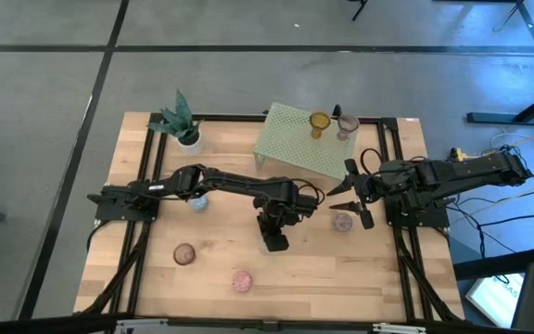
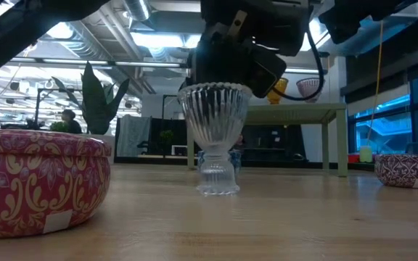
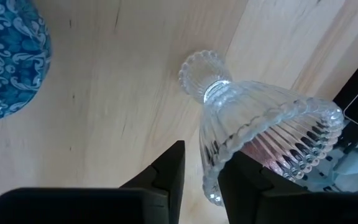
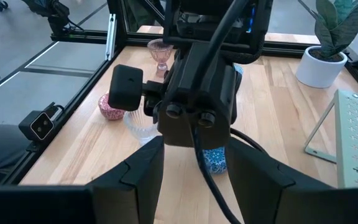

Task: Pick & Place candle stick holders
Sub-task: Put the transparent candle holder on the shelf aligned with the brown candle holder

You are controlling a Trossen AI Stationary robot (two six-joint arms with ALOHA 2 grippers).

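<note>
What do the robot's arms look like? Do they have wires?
Both arms are black and made of chunky jointed pieces. The left arm has a black cable looping near its wrist, and so does the right arm. Each ends in a tool with two flat dark fingers. From the right wrist view, the left tool's boxy black housing shows round screws and a thick cable.

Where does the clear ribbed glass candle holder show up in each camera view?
High view: hidden under the left gripper, mid-table.
Low view: the clear ribbed holder stands at picture centre.
Left wrist view: right of centre, foot on the wood.
Right wrist view: left of centre, beside the left arm's wrist.
Shared landmark: the pink patterned holder, near the table's front edge; it shows through the ribbed glass in the left wrist view.
</note>
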